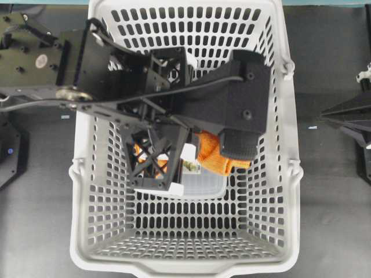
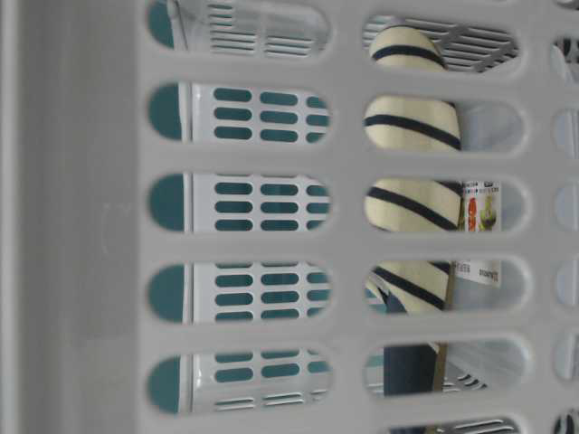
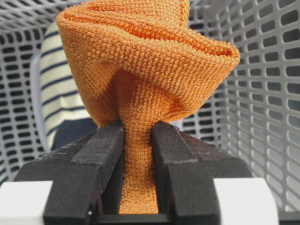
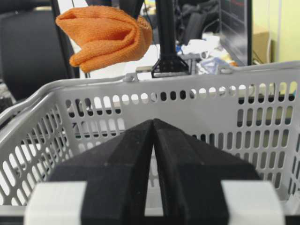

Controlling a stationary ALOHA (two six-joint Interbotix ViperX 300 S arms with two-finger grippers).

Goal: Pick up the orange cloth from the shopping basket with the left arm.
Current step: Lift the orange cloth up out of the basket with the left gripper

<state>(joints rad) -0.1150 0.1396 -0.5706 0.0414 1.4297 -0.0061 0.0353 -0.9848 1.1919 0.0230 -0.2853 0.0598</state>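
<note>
Dark matte tabletop [image 1: 324, 174] surrounds the light-grey shopping basket [image 1: 81, 231], and from overhead we see most of the basket's floor blocked by the left arm [image 1: 116, 98], whose flat black plates and lattice-patterned finger cross it from the left. Only a lump of the orange cloth [image 1: 213, 155] shows past the arm's black wrist block there. We also make out a small printed label [image 1: 191, 167] on the floor, too small to read.

At table level we look through the basket's rounded slots, and the wall bars chop the navy-and-cream striped slipper [image 2: 412, 203] into bands; its lower end is cut off.

We see the cloth's looped terry weave best from the left wrist: the orange cloth [image 3: 140, 70] flares into a folded, cup-like bundle above the left gripper [image 3: 137, 140], whose black fingers clench a narrow neck of the fabric between them. From the right wrist, the orange cloth [image 4: 105, 35] hangs above the basket's thick rim [image 4: 187, 77], clear of the walls.

We see the right gripper [image 4: 154, 136] outside the basket with its pointed black jaws pressed together on nothing.
</note>
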